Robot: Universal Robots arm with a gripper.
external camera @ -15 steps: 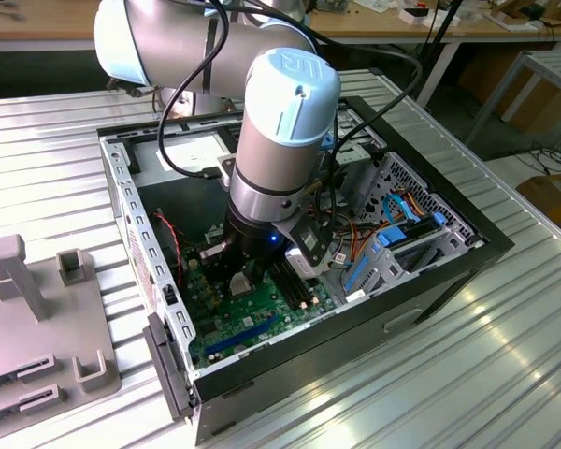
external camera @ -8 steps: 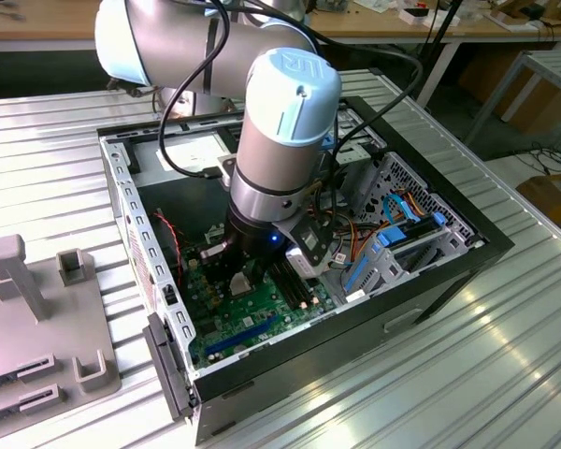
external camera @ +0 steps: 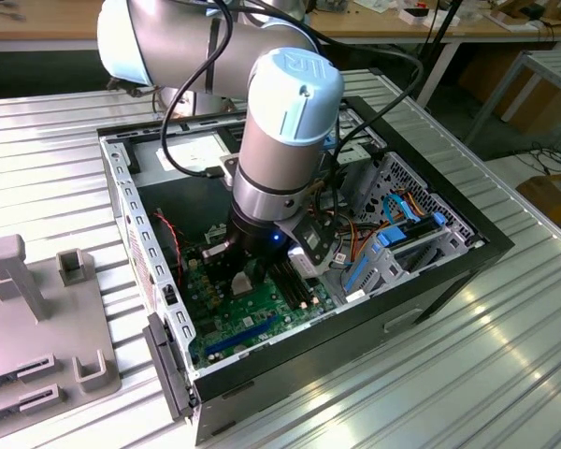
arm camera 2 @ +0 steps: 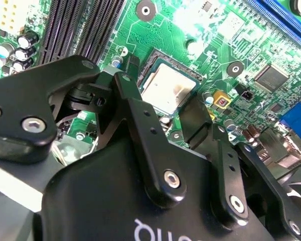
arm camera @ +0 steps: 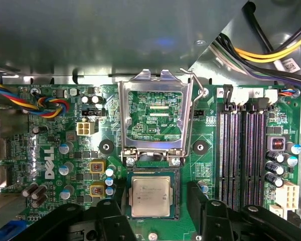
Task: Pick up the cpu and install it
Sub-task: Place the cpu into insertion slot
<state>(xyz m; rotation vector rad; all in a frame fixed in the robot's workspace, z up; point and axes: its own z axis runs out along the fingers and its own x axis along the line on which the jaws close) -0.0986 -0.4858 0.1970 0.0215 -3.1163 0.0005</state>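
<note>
Two black fingers [arm camera 2: 133, 100] stand spread, one on each side of the cpu [arm camera: 150, 197]. The first wrist view shows a gap between them and the chip, so the gripper [arm camera: 154, 201] is released, grasping nothing. The cpu lies flat in its socket [arm camera: 150, 173] near the middle of the motherboard [arm camera: 65, 125], silver top up. The metal load plate [arm camera: 154, 115] is flipped up just beside the socket, with the wire lever [arm camera: 195, 83] at its corner. Memory slots [arm camera: 238, 150] run alongside. In the exterior view the arm [external camera: 285, 131] reaches down into the open computer case [external camera: 355, 346] on the ribbed metal table [external camera: 449, 393]. A grey fixture [external camera: 28, 318] sits by the table's edge at the exterior view's left.
</note>
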